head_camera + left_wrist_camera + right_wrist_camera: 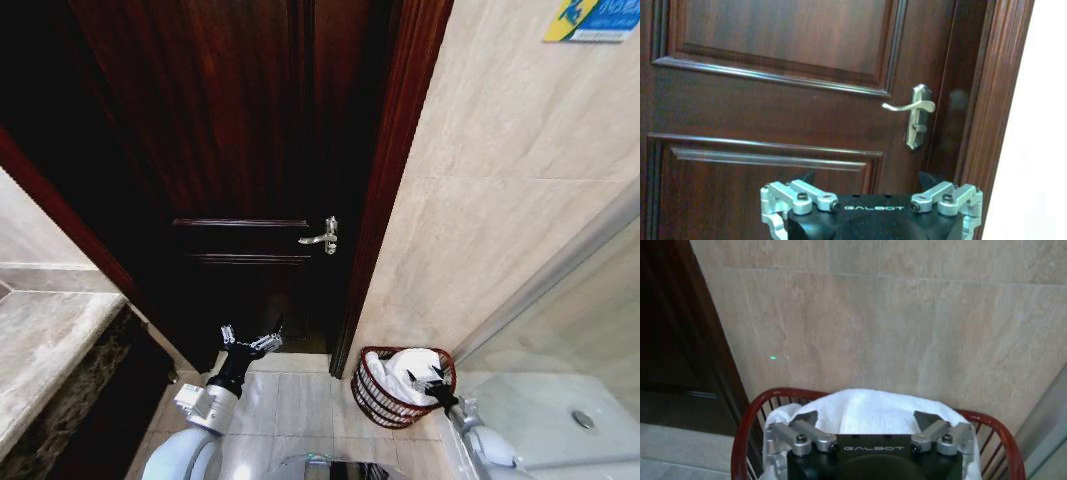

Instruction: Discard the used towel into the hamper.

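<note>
Marble counter point(45, 345) fills the head view's 8 o'clock corner, pale on top with a darker speckled front edge. Next to it, toward 6 o'clock, the left gripper point(251, 341) is raised above the tiled floor point(290, 400), pointing at the dark wooden door point(230, 150). Its jaws are spread wide with nothing between them, and its wrist view shows both finger mounts set far apart below the door panels. The silver door handle point(322, 237) sits near the middle of the head view, on the door's edge beside the dark red-brown door frame point(385, 190); in the left wrist view the same lever is at about 2 o'clock from the gripper.

Right of the frame runs a beige tiled wall point(500, 180), with a blue and yellow sign point(592, 19) at the 1 o'clock corner. At the wall's foot, around 5 o'clock, the hamper point(372, 395) stands on the floor, close to the door frame and touching or nearly touching the wall. A white towel point(400, 372) lies bunched inside it, rising above the rim. The right gripper point(436, 376) hangs over the hamper's near-right side, just above the towel. Its jaws are spread apart and hold nothing; the right wrist view shows the towel point(867, 410) lying loose beyond the fingertips within the red rim point(750, 410). A white shower tray point(560, 415) with a round drain point(583, 419) lies at 4 o'clock.
</note>
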Robot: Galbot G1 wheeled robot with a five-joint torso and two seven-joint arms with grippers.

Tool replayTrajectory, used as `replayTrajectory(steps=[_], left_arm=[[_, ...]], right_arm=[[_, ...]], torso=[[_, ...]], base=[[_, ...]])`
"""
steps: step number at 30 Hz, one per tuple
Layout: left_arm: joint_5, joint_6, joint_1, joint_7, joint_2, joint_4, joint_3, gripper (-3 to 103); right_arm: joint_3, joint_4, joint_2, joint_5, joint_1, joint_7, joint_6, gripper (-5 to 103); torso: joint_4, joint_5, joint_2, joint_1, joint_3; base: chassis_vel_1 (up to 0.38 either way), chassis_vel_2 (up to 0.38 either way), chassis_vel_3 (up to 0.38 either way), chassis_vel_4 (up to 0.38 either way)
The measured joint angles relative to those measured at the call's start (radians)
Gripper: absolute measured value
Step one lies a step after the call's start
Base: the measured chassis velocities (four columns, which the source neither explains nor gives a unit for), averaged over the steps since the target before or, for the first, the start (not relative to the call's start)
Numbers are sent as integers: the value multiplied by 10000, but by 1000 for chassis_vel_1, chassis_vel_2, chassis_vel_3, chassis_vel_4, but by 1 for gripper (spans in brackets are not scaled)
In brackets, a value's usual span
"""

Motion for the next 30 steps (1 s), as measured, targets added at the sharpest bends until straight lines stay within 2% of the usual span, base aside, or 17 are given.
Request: replayTrajectory(steps=[1, 2, 3, 5, 8, 11, 12, 14, 15, 17, 18, 21, 22, 23, 24, 26, 30], left_arm=[[1, 0, 0, 0, 0, 0, 0, 100], [0, 0, 0, 0, 0, 0, 0, 100], [0, 0, 0, 0, 0, 0, 0, 100], [1, 0, 0, 0, 0, 0, 0, 100], [0, 0, 0, 0, 0, 0, 0, 100], [0, 0, 0, 0, 0, 0, 0, 100], [1, 0, 0, 0, 0, 0, 0, 100], [1, 0, 0, 0, 0, 0, 0, 100], [1, 0, 0, 0, 0, 0, 0, 100], [0, 0, 0, 0, 0, 0, -1, 100], [0, 0, 0, 0, 0, 0, -1, 100], [0, 0, 0, 0, 0, 0, 0, 100], [1, 0, 0, 0, 0, 0, 0, 100], [0, 0, 0, 0, 0, 0, 0, 100], [0, 0, 0, 0, 0, 0, 0, 100], [0, 0, 0, 0, 0, 0, 0, 100], [0, 0, 0, 0, 0, 0, 0, 100]], right_arm=[[4, -13, -5, 1, -6, -6, 49, 90], [8, -13, -9, 10, -11, -12, 74, 90], [12, 2, -21, 30, -30, -23, 91, 79], [20, 21, -27, 39, -44, -27, 98, 79], [137, 241, -23, 47, -167, -27, 207, 63], [198, 439, -24, 107, -305, -20, 274, 57], [220, 550, -45, 170, -395, -18, 285, 47], [224, 575, -60, 184, -418, -18, 285, 47], [228, 597, -78, 198, -440, -18, 271, 41], [229, 499, -145, 241, -384, -65, -11, 30], [229, 499, -145, 241, -384, -65, -11, 30], [209, 74, -235, 243, -84, -303, -444, 14], [187, -41, -258, 249, 21, -363, -545, 14], [150, -173, -285, 259, 133, -406, -641, 9], [150, -173, -285, 259, 133, -406, -641, 9], [19, -641, -341, 247, 510, -469, -828, 2], [-190, -1485, -377, 35, 1268, -555, -1180, 1]], torso=[[-1, 0, -73, -34, -39], [0, 0, -129, -60, -67], [0, 0, -221, -103, -117], [0, 0, -268, -125, -141], [0, -1, -458, -211, -243], [0, -1, -580, -267, -308], [-1, 0, -678, -314, -361], [-1, -1, -715, -332, -381], [-1, -1, -764, -355, -409], [0, -1, -938, -432, -506], [0, -1, -938, -432, -506], [-2, 0, -1120, -514, -602], [-1, 0, -1166, -535, -626], [0, -1, -1214, -557, -652], [0, -1, -1214, -557, -652], [-1, 1, -1345, -615, -728], [0, -2, -1548, -704, -843]], base=[[0, 0, 0, 0], [0, 0, 0, 0], [0, 0, 0, 0], [0, 0, 0, 0], [0, 0, 0, 0], [0, 0, 0, 0], [0, 0, 0, 0], [0, 0, 0, 0], [0, 0, 0, 0], [0, 0, 0, 0], [0, 0, 0, 0], [0, 0, 0, 0], [0, 0, 0, 0], [0, 0, 0, 0], [0, 0, 0, 0], [0, 0, 0, 0], [0, 0, 0, 0]])
